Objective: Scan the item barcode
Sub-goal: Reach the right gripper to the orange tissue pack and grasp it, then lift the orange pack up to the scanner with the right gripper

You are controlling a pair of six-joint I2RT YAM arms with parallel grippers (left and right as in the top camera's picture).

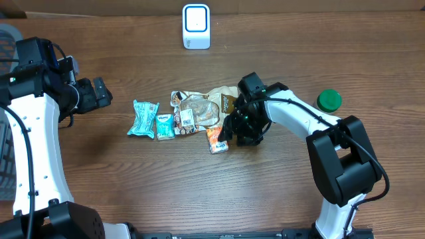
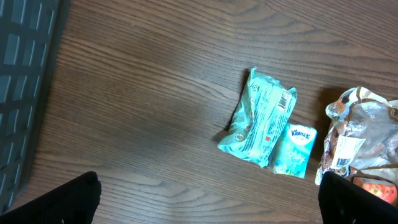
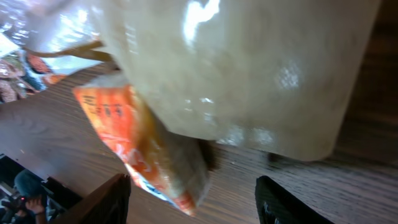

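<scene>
My right end effector stands apart, straddling the orange packet (crinkled, glossy, white print), which lies on the worktop beside a tan bag with a clear window; my left end effector gapes wide.

From where I stand, the left arm and right arm look alike. Smooth white shells cover the long links, chunky black housings sit at the joints, and a thin black cable runs along the white. The left gripper and right gripper are black, with blunt dark fingers.
</scene>
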